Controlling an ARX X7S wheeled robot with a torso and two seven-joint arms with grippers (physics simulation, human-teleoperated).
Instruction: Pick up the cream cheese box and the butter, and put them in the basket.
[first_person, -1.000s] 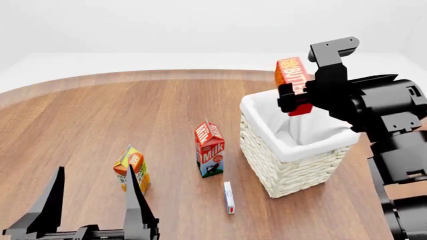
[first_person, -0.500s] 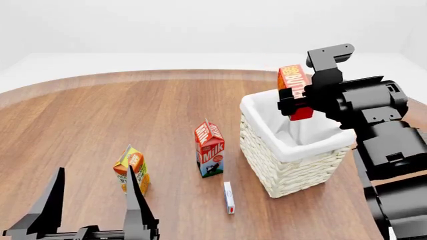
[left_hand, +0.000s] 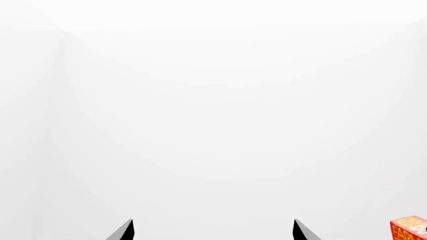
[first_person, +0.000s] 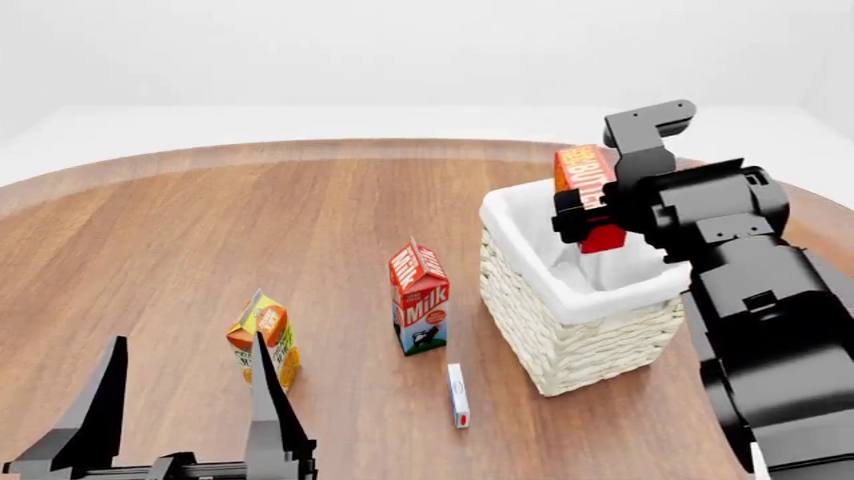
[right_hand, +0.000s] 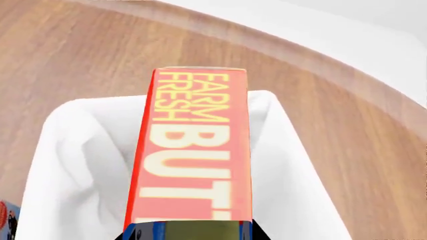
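The butter (first_person: 586, 174), a red-orange box with yellow-white lettering, hangs upright over the open top of the basket (first_person: 587, 352), its lower end level with the rim. My right gripper (first_person: 595, 216) is shut on its lower part. In the right wrist view the butter (right_hand: 193, 150) fills the middle, with the basket's white liner (right_hand: 77, 150) around and below it. The cream cheese box (first_person: 458, 394) lies flat on the wood in front of the basket's left corner. Low at the left, my left gripper (first_person: 190, 352) stands open and empty. The left wrist view shows the left gripper (left_hand: 213, 226) against white wall, with the butter (left_hand: 408, 229) at its edge.
A red-and-white milk carton (first_person: 419, 297) stands just left of the basket, right behind the cream cheese box. An orange juice carton (first_person: 264, 337) stands close to my left gripper's right finger. The round wooden table (first_person: 200, 230) curves away at the back.
My right arm has lowered the butter a little and drawn it nearer, so it now hangs lower over the basket's opening. The left arm and the table items have not moved.
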